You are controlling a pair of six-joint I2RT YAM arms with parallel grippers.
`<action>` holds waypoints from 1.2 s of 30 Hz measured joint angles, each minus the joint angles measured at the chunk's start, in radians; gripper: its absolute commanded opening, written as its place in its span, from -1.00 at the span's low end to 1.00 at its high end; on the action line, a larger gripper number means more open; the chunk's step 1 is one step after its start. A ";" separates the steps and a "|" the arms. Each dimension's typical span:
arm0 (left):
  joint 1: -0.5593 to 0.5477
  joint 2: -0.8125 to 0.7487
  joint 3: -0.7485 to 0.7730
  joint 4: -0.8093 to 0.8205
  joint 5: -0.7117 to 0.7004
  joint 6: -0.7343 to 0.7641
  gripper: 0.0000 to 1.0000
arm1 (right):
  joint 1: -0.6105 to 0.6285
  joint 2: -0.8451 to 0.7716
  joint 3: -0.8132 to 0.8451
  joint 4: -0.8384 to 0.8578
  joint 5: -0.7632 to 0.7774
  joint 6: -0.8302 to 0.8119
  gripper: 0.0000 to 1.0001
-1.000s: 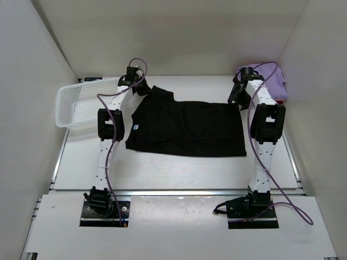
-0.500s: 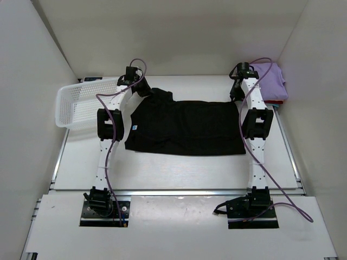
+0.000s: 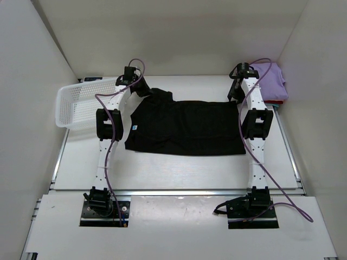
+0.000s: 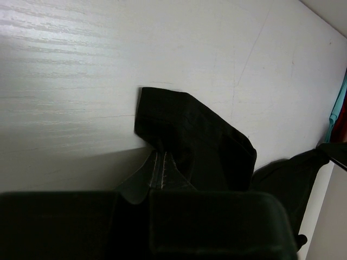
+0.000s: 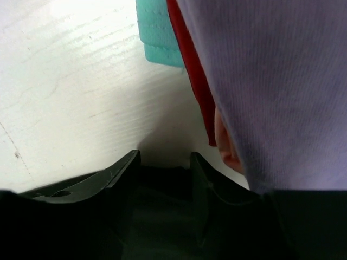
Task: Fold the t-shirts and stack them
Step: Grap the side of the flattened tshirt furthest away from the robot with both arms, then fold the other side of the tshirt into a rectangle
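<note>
One black t-shirt (image 3: 184, 127) lies spread flat on the bench (image 3: 162, 168). The left end effector (image 3: 142, 90) is clamped on bunched cloth at its far left corner. The right end effector (image 5: 164, 162), fingers parted, sits at the far right corner, just beside the stack of folded t-shirts (image 3: 271, 81), lavender on top.
</note>
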 measured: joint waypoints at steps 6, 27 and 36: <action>0.000 -0.004 -0.003 -0.005 0.002 0.000 -1.00 | 0.009 0.004 0.016 -0.056 0.005 -0.005 -1.00; -0.022 -0.462 -0.295 -0.148 0.029 0.076 -1.00 | 0.033 -0.116 0.037 -0.142 0.013 -0.113 -1.00; -0.010 -0.687 -0.624 -0.245 -0.026 0.114 -1.00 | 0.038 -0.398 -0.253 -0.176 0.024 -0.109 -1.00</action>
